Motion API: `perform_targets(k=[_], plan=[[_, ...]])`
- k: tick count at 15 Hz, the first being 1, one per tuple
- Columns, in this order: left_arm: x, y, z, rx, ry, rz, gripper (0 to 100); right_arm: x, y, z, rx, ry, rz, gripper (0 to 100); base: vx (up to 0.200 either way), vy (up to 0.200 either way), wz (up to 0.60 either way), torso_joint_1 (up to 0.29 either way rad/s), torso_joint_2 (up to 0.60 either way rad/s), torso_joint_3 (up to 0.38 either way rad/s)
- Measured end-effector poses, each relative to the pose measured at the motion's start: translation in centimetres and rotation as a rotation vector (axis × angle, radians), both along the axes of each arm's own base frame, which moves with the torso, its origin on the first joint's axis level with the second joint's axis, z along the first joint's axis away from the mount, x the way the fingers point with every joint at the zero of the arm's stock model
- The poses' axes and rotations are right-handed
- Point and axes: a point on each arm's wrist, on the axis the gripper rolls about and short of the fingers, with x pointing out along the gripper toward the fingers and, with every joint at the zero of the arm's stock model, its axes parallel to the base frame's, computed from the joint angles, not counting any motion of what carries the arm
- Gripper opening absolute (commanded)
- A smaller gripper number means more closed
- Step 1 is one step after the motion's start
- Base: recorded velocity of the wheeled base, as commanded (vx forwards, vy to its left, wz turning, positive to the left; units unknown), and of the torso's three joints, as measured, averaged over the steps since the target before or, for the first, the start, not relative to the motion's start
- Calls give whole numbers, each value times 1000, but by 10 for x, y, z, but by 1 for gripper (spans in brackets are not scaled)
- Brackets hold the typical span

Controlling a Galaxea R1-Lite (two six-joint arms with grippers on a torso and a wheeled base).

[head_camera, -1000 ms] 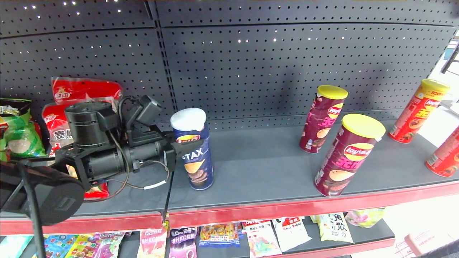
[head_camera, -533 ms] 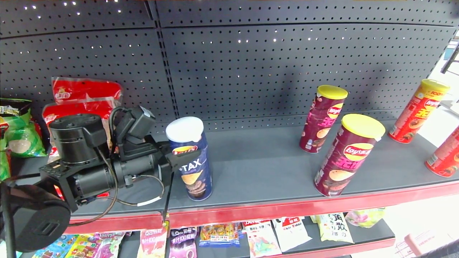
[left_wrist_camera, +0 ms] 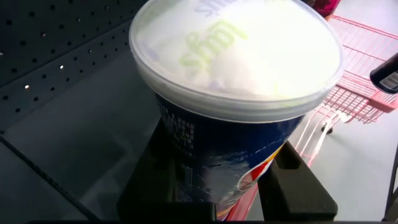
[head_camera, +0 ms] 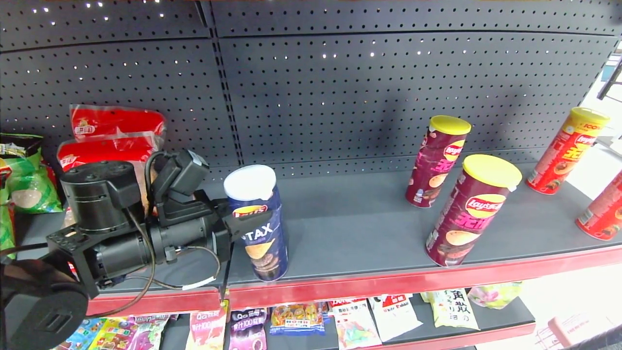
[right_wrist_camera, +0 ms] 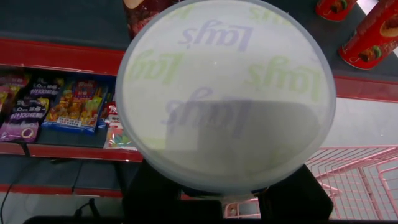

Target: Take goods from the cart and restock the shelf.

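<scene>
A blue chips can (head_camera: pixel 262 238) with a white lid stands upright near the front edge of the grey shelf (head_camera: pixel 350 228), left of centre. My left gripper (head_camera: pixel 250 224) reaches in from the left and is shut on its upper body. In the left wrist view the can's lid (left_wrist_camera: pixel 236 56) sits above the black fingers (left_wrist_camera: pixel 155 186) that clamp its sides. My right gripper (right_wrist_camera: pixel 227 196) is shut on a second can, whose translucent white lid (right_wrist_camera: pixel 227 93) hides the body. It hangs in front of the shelf's red edge (right_wrist_camera: pixel 56 56).
Two purple cans with yellow lids (head_camera: pixel 440 160) (head_camera: pixel 474 209) stand at the right of the shelf, with red cans (head_camera: pixel 566 150) (head_camera: pixel 602 214) beyond them. Red bags (head_camera: pixel 112 131) and a green bag (head_camera: pixel 24 184) crowd the left. Snack packets (head_camera: pixel 340 321) fill the lower shelf. A pink cart (right_wrist_camera: pixel 360 180) is below.
My left arm has drawn back toward the shelf's front edge and slightly left, carrying the blue can with it. The other cans have not moved.
</scene>
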Motion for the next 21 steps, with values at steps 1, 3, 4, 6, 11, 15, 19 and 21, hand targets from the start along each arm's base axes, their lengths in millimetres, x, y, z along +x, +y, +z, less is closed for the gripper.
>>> perform_targets(k=[1, 3, 4, 6, 11, 15, 19, 21], plan=[[0, 0, -1, 2, 2, 0, 0, 0, 0, 0, 0, 0, 0, 0, 0, 0, 0, 0, 0, 0], [-1, 0, -1, 4, 2, 7, 0, 0, 0, 0, 0, 1, 0, 0, 0, 0, 0, 0, 0, 0], [-1, 0, -2, 5, 3, 11, 0, 0, 0, 0, 0, 1, 0, 0, 0, 0, 0, 0, 0, 0], [-1, 0, -2, 11, -1, 12, 0, 0, 0, 0, 1, 1, 0, 0, 0, 0, 0, 0, 0, 0], [0, 0, -4, 20, -1, 17, 0, 0, 0, 0, 1, -2, 0, 0, 0, 0, 0, 0, 0, 0], [0, 0, -7, 28, 13, 32, 100, 0, 0, 1, 2, -4, 0, 0, 0, 0, 0, 0, 0, 0], [-3, 1, -9, 31, 20, 33, 100, 0, 0, 1, 2, -4, 0, 0, 0, 0, 0, 0, 0, 0], [-6, 2, -8, 26, 21, 26, 100, 0, 0, 1, 2, -6, 0, 0, 0, 0, 0, 0, 0, 0]])
